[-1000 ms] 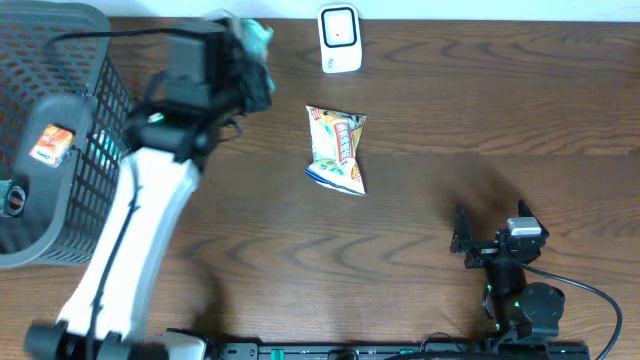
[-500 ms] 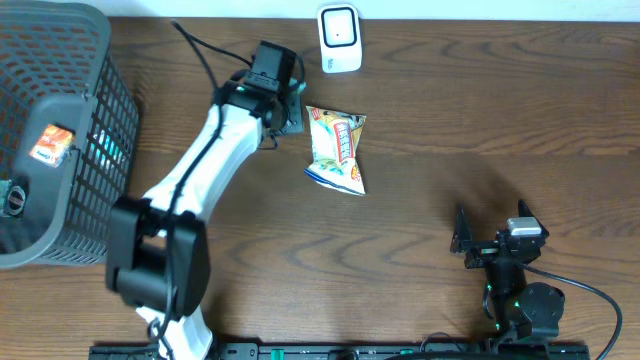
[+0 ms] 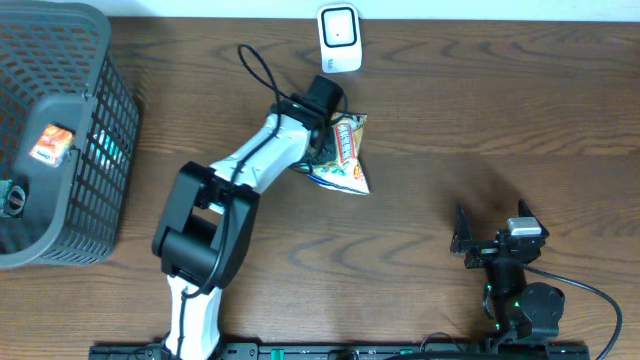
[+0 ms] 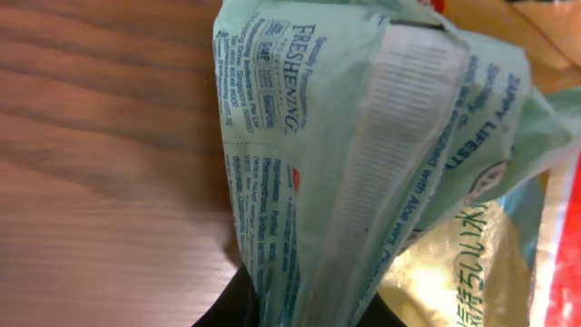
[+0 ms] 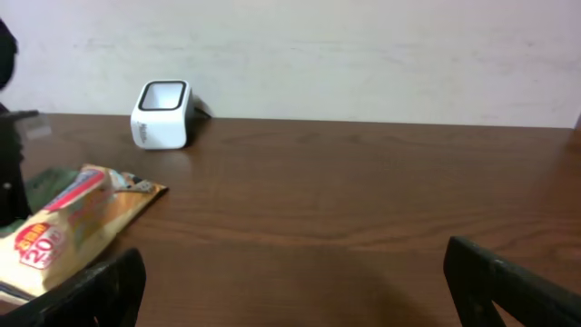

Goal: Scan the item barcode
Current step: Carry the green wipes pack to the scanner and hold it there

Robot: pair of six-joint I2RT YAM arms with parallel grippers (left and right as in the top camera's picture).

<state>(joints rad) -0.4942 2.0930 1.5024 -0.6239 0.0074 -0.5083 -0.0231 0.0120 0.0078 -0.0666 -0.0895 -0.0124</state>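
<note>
My left gripper (image 4: 304, 313) is shut on a pale green wipes pack (image 4: 363, 136), which fills the left wrist view with its printed side and seam toward the camera. In the overhead view this gripper (image 3: 322, 128) sits over the left edge of a yellow and red snack bag (image 3: 347, 158) lying on the table, and the arm hides most of the pack. The white scanner (image 3: 340, 38) stands just beyond at the table's far edge, also seen as the scanner (image 5: 163, 113) in the right wrist view. My right gripper (image 3: 482, 240) rests open and empty at the front right.
A dark mesh basket (image 3: 60, 35) stands at the far left, holding an orange packet (image 3: 50, 143) and a round dark item (image 3: 12, 198). Brown wooden table (image 3: 480, 120) lies between the snack bag and my right arm.
My left arm has swung right from the basket with the green pack, ending over the snack bag below the scanner. The right arm has not moved.
</note>
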